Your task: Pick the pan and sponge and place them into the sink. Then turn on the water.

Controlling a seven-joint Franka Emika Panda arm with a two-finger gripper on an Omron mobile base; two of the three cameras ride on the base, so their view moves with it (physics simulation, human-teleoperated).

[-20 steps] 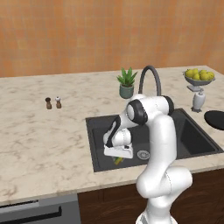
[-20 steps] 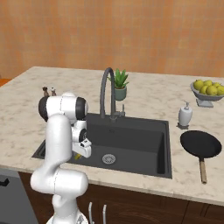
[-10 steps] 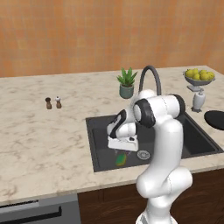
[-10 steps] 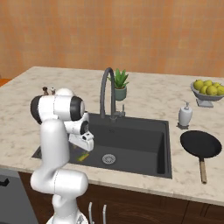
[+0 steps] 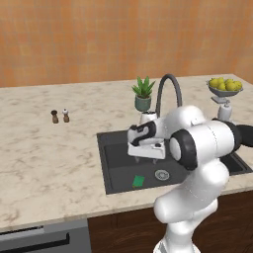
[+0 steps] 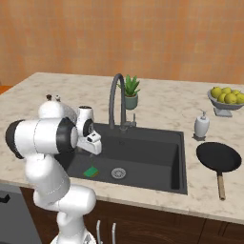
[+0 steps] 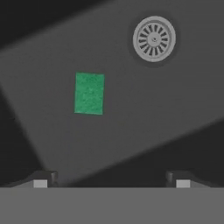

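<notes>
We see the claw (image 7: 111, 183) w/ fingers spread wide apart, empty, hanging over the sink (image 5: 116, 163). Below it the sponge (image 7: 89, 93) lies flat on the basin floor, green side up, near the drain (image 7: 154, 38) but not touching. The pan (image 6: 218, 157) sits on the surface (image 6: 157, 102) right of the sink, beside a soap bottle (image 6: 202, 126).

Potted plant (image 5: 143, 94), lemon bowl (image 6: 226, 100), soap dispenser (image 6: 202, 125).
</notes>
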